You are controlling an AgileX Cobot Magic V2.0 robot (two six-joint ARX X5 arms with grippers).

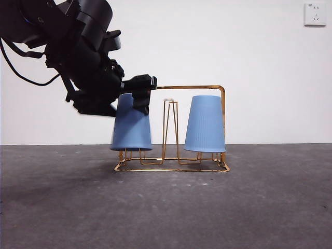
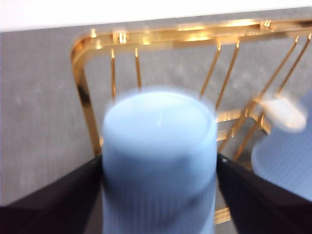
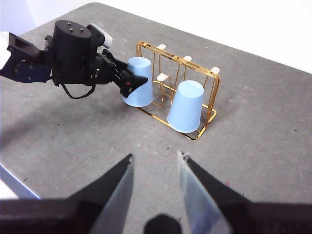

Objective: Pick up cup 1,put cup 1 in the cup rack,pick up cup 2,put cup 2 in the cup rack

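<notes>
Left jaws (image 1: pixel 141 93) release cup 2 (image 1: pixel 131 127) | cup 1 (image 1: pixel 205 124) racked beside | cup rack (image 1: pixel 171 167)

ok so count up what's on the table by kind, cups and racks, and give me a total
Blue cups: 2, one being released by the left gripper at the rack's end, one upside down on the rack.
Gold wire racks: 1.
Total: 3 things.
</notes>
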